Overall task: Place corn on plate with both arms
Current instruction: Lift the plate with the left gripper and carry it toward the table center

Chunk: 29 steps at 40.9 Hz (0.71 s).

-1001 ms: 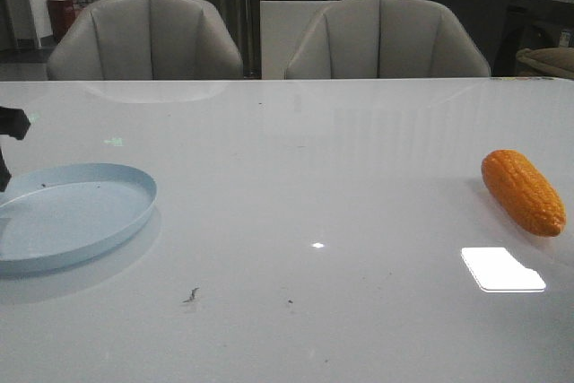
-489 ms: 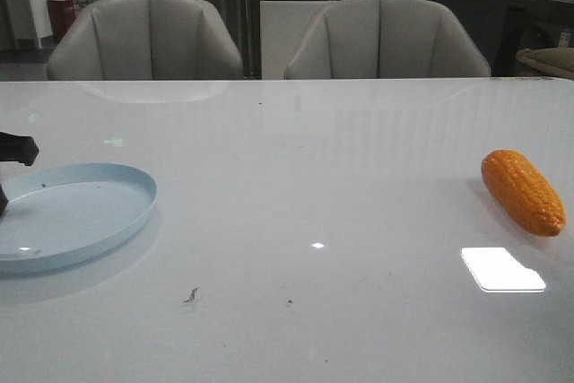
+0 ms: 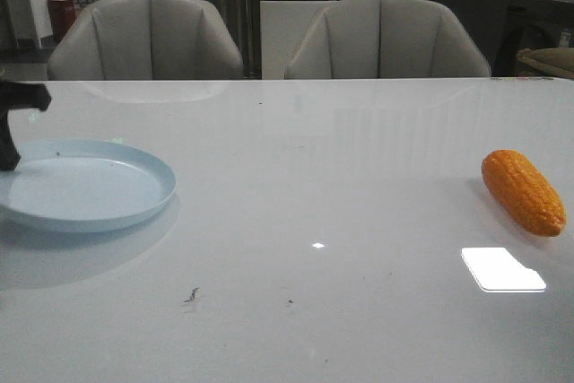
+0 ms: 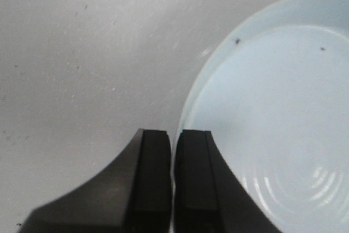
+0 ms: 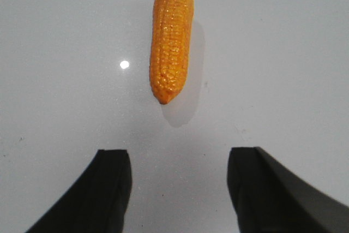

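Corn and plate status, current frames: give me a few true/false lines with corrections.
1. The corn lies on the plate. False: it lies on the bare table, far to the right of the plate.
2. The left gripper is shut on the plate's rim. True.
3. The right gripper grips the corn. False: its jaws stand open, apart from the corn, which lies beyond the fingertips.
4. The plate holds nothing but a few dark specks. True.
5. The plate is tilted steeply on edge. False: it sits about level.
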Motion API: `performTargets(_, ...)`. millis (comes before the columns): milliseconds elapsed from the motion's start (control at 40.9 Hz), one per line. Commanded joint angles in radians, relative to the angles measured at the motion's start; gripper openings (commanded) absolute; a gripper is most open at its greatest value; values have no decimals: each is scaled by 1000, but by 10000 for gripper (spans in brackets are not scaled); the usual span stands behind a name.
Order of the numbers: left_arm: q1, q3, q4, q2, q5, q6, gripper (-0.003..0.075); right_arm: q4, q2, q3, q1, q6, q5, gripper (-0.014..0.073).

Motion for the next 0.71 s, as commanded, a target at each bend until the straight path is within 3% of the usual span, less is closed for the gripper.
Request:
performTargets(0,-4,-118,-78,-62,55,-5,97,-1,-4,-36,3,-4,-57,500)
performTargets(293,-85,-285,-220,-62,219,-3,97,-1,-4,-36,3,-4,-57,500)
performTargets(684,-283,-289,-250,-29,123,-3,97,-1,-4,-36,3,-4,-57,500)
